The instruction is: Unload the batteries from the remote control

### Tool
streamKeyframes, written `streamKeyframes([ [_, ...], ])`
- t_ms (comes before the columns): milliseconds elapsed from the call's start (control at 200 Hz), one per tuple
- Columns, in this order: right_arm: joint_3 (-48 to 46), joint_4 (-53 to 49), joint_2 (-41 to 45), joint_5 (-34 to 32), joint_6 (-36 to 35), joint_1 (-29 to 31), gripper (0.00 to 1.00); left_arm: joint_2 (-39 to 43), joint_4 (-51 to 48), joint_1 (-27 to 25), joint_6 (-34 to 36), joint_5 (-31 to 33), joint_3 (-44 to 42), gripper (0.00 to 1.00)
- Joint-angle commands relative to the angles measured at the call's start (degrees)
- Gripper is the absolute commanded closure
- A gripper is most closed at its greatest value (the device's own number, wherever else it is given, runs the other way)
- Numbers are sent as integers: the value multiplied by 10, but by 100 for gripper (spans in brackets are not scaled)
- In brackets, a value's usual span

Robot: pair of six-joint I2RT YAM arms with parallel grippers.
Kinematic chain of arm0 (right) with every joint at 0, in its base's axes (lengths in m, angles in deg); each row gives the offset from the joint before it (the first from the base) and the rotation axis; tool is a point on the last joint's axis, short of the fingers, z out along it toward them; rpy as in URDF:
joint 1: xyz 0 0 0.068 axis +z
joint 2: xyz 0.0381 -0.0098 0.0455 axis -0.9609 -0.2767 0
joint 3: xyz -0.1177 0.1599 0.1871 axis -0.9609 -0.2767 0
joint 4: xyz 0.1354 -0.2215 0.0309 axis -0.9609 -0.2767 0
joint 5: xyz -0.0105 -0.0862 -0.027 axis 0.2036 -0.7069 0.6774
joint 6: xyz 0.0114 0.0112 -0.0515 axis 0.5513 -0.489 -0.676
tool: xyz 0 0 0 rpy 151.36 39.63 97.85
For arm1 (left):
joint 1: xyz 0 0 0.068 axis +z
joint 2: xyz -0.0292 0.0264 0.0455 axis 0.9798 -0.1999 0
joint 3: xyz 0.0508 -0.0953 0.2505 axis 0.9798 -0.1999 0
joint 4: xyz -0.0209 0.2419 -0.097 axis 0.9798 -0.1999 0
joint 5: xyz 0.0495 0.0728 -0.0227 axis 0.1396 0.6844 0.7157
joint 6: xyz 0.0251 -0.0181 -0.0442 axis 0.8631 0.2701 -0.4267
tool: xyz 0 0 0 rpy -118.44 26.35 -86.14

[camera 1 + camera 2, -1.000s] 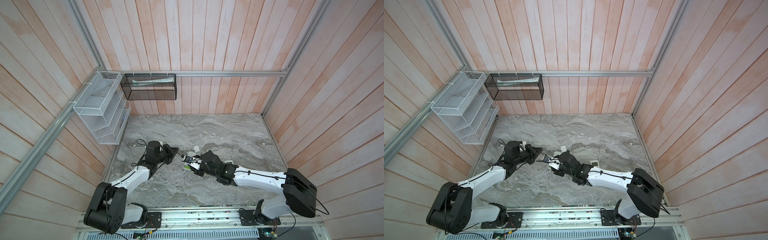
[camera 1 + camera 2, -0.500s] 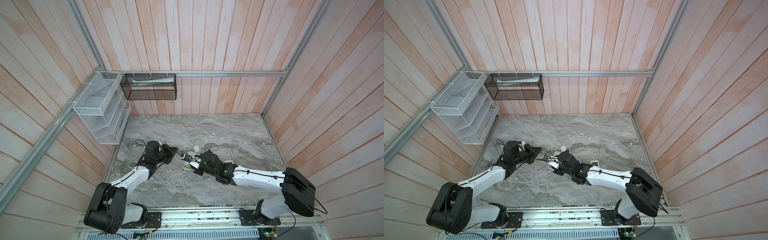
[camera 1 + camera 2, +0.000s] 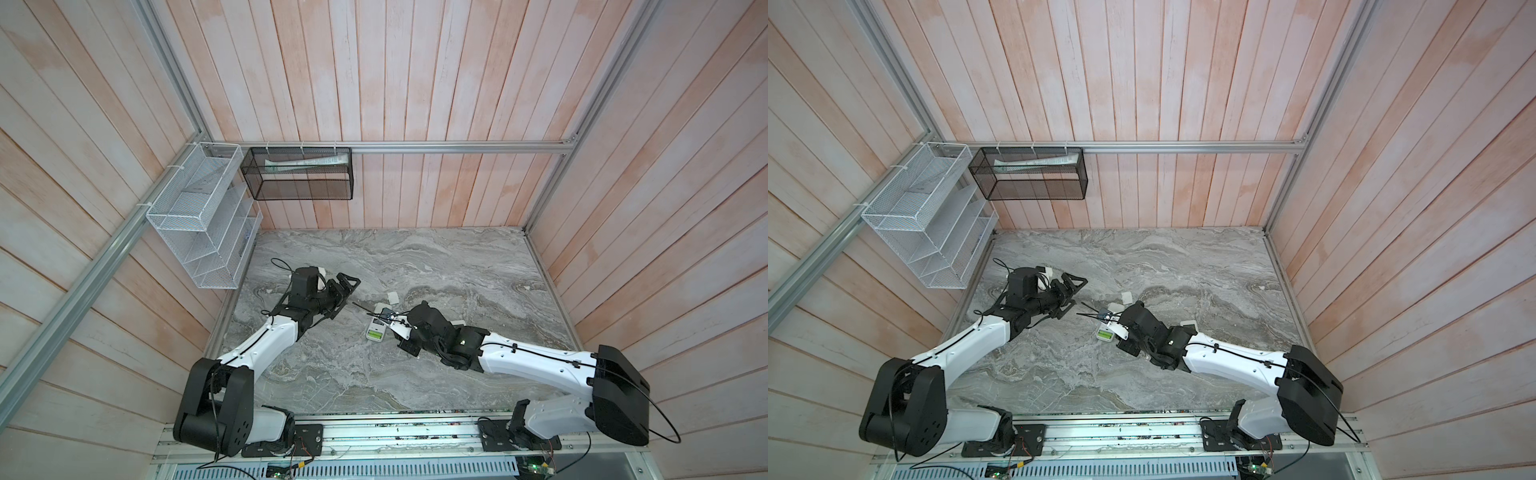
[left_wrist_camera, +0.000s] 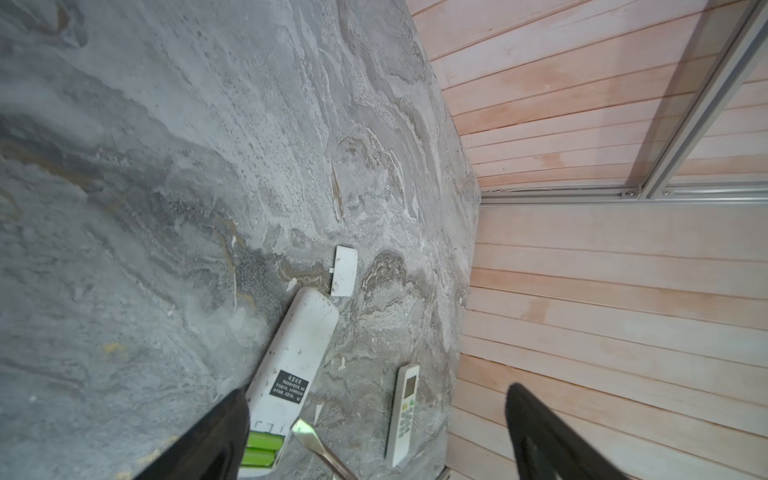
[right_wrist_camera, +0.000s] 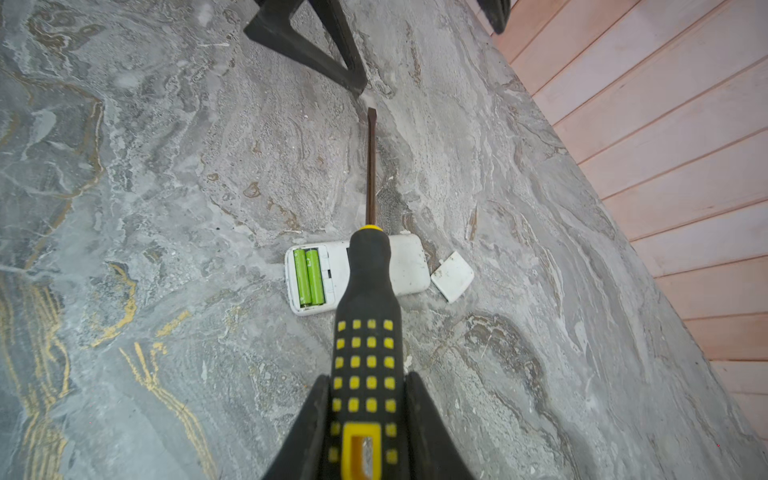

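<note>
Right wrist view: two lime green batteries point(image 5: 308, 276) lie side by side in the open bay of the white remote point(image 5: 409, 266); the cover point(image 5: 453, 276) lies just beside its other end.
Left wrist view only: a second remote point(image 4: 402, 419), buttons up.
Place: the opened remote lies near the middle of the counter point(image 3: 457, 266).
Right gripper point(image 5: 365, 388): clenched on the screwdriver point(image 5: 368, 291) handle.
Left gripper point(image 3: 347, 299): jaws wide apart, grasping nothing.
Hidden: the handle covers the remote's middle; in both top views the batteries are only a green spot.

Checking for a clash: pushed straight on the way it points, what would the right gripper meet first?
Its screwdriver tip would likely touch a finger of the open left gripper; depth unclear.
</note>
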Motion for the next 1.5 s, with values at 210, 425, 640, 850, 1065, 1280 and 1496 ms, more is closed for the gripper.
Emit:
streamKeyframes([
  [210,45,-188,17,-52,57,2,100,-86,-190,-41,228,90,113,3],
  [425,78,-281,8,-79,45,2,100,-135,-227,-88,281,125,158,3],
  [640,88,-319,31,-60,34,2,100,-188,-251,-140,308,162,200,2],
  [850,96,-344,52,-44,32,5,100,-265,-302,-185,343,214,276,2],
  [1065,97,-347,61,-24,28,6,100,-325,-350,-209,364,251,334,3],
  [1280,99,-347,61,-3,21,8,100,-355,-369,-215,366,262,353,5],
  [1496,100,-341,56,5,14,9,100,-370,-375,-222,365,265,362,8],
])
